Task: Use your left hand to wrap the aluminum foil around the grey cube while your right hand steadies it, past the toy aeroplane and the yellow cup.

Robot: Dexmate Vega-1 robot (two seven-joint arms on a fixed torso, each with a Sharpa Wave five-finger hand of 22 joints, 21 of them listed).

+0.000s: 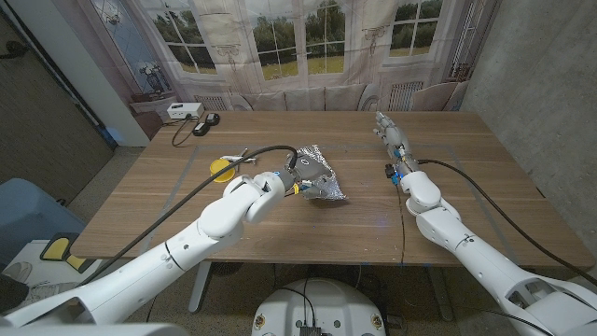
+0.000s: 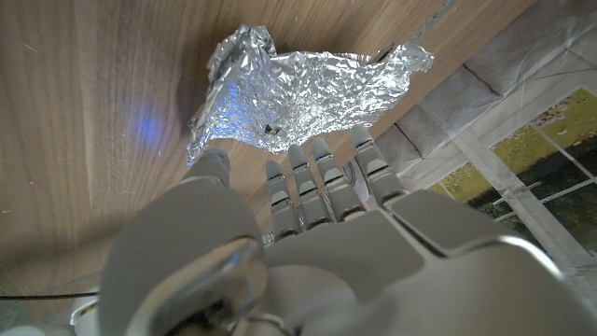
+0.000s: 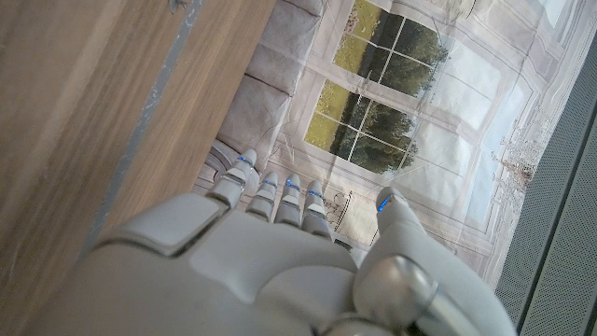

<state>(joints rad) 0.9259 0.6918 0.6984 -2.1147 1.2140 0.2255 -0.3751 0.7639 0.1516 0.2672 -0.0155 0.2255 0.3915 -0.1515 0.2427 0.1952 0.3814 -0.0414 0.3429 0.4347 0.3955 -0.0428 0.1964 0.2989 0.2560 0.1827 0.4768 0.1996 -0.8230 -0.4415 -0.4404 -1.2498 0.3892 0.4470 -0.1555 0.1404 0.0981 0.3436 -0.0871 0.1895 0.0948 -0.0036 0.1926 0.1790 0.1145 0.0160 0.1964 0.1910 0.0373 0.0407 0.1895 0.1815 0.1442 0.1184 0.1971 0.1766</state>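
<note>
A: Entry. Where does the aluminum foil (image 1: pixel 319 175) sit?
B: Mid-table (image 1: pixel 280 126), crumpled into a mound; the left wrist view shows it spread unevenly on the wood (image 2: pixel 289 89). I cannot make out the grey cube, so presumably it is under the foil, but that is not visible.
A: Left hand (image 1: pixel 300 181)?
B: At the foil's near edge. In the left wrist view its fingertips (image 2: pixel 322 149) reach up to the foil's rim, the thumb apart to one side. It is not pinching the sheet; whether it touches it, I cannot tell.
A: Right hand (image 1: pixel 392 140)?
B: Well apart from the foil, on the right side of the table, fingers extended and held close together, holding nothing.
A: Other items?
B: Yellow cup (image 1: pixel 222 169) just left of the left forearm, the toy aeroplane (image 1: pixel 235 156) touching or just behind it. A white box (image 1: pixel 184 111) at the far left corner.
</note>
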